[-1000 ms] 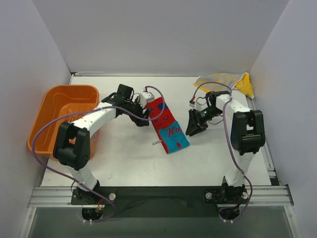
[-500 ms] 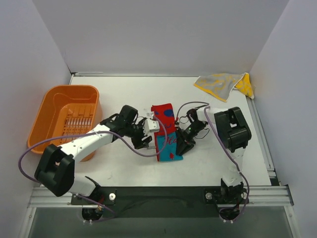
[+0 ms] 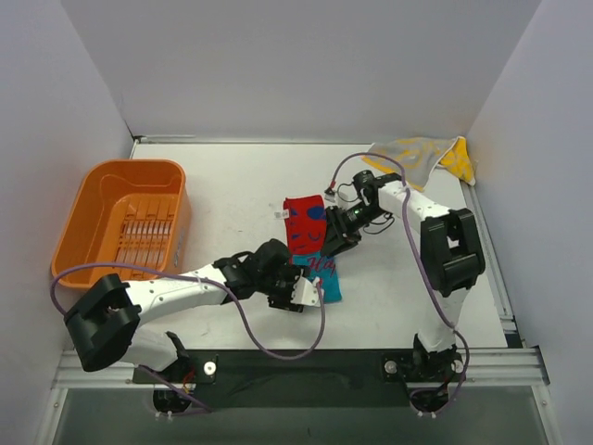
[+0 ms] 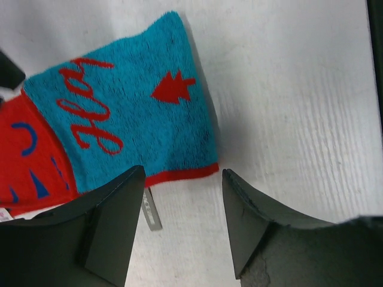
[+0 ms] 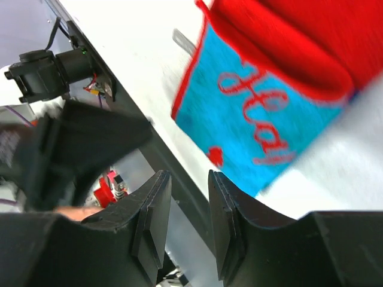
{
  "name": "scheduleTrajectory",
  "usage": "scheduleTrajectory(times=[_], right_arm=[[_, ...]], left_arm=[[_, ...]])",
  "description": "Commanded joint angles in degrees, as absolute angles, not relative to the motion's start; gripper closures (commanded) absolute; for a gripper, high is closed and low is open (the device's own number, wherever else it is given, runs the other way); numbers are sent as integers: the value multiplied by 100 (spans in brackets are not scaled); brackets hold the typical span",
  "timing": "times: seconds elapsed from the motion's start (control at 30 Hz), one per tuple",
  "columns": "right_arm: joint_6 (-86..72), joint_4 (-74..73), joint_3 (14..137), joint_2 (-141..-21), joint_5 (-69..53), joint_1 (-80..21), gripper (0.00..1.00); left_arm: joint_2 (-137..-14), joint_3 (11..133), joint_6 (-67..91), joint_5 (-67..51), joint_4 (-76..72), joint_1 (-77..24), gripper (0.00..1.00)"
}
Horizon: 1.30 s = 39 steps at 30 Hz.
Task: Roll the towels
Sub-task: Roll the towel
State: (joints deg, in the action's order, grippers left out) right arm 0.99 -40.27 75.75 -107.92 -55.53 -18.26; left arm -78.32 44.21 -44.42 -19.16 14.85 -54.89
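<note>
The red-and-turquoise towel [image 3: 306, 222] lies mid-bench [image 3: 232, 176]. The left gripper [image 4: 183, 173], open and empty, sits at its turquoise hem. The right gripper [image 5: 185, 176], narrowly parted and empty, is beside it. The yellow towel [image 3: 417, 153] occupies the far right corner, and the orange tub [image 3: 93, 176] the left edge.

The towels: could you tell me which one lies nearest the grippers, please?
The red and turquoise towel mid-table, between the left gripper and right gripper; the yellow towel lies apart, far right.
</note>
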Motion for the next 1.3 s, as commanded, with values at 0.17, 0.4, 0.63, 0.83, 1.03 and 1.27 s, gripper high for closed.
scheduleTrajectory(times=[0.17, 0.4, 0.63, 0.83, 1.03, 1.27], right_arm=[[-395, -3780, 7955, -12128, -5704, -2338, 70], [-633, -3305, 7717, -12533, -5564, -2347, 70], [-642, -3226, 7612, -12525, -5528, -2390, 70], [-571, -3191, 7453, -12375, -5502, -2540, 70], [-536, -3173, 7391, -11945, -5406, -2558, 68], [-422, -3305, 7998, -11435, -5107, -2355, 62]], left_arm=[[-8358, 4369, -4579, -1555, 116, -6064, 46], [-8613, 4263, -4509, -1846, 202, -6152, 54], [-9026, 4149, -4263, -1329, 123, -6205, 55], [-9035, 4350, -4043, -1493, 465, -6249, 76], [-8763, 4570, -3709, -1775, 1168, -6232, 100], [-8464, 4790, -3341, -2170, 1695, -6100, 100]])
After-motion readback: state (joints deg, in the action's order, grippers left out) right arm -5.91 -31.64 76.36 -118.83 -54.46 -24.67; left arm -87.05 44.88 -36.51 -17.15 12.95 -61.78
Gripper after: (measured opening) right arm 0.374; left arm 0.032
